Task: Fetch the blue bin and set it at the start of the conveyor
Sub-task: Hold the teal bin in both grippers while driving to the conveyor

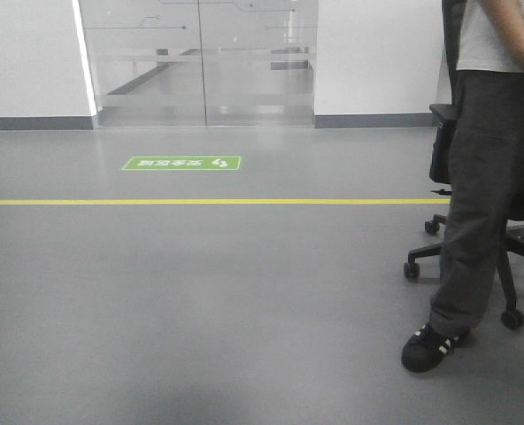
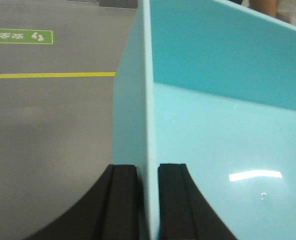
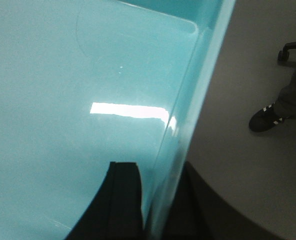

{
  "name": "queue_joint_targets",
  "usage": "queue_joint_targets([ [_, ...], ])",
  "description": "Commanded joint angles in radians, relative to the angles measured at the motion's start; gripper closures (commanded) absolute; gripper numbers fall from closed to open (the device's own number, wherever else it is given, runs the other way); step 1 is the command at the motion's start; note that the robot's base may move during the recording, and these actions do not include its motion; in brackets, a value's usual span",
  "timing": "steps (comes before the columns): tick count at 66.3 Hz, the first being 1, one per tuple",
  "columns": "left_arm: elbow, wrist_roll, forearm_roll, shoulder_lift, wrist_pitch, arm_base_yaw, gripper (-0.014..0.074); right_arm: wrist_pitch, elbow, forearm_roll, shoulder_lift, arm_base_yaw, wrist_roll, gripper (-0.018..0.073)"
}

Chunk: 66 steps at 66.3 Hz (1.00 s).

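Observation:
The blue bin is a light turquoise tub held up above the grey floor by both grippers. My left gripper is shut on the bin's left wall, one black finger outside and one inside the rim. My right gripper is shut on the bin's right wall, one finger inside the tub and the other outside, seen dimly through the wall. The bin's glossy inside is empty. The conveyor start is out of view. Neither the bin nor the grippers show in the front view.
A person in dark trousers stands at the right with a black shoe forward, beside a black wheeled office chair. A yellow floor line, a green floor sign and glass doors lie ahead.

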Motion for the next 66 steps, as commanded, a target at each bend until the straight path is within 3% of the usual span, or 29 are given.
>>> queue_joint_targets([
  [1,-0.013,-0.011,-0.006,-0.019,-0.075,0.004,0.0707,-0.006,-0.008,-0.04,-0.011,-0.008,-0.033,0.0711],
  [31,-0.013,-0.011,-0.006,-0.019,-0.075,0.004,0.0707,-0.064,-0.008,-0.04,0.018,-0.008,-0.033,0.0711],
  [66,-0.013,-0.011,-0.006,-0.019,-0.075,0.004,0.0707,-0.361,-0.008,-0.04,0.094,-0.008,-0.033,0.0711],
])
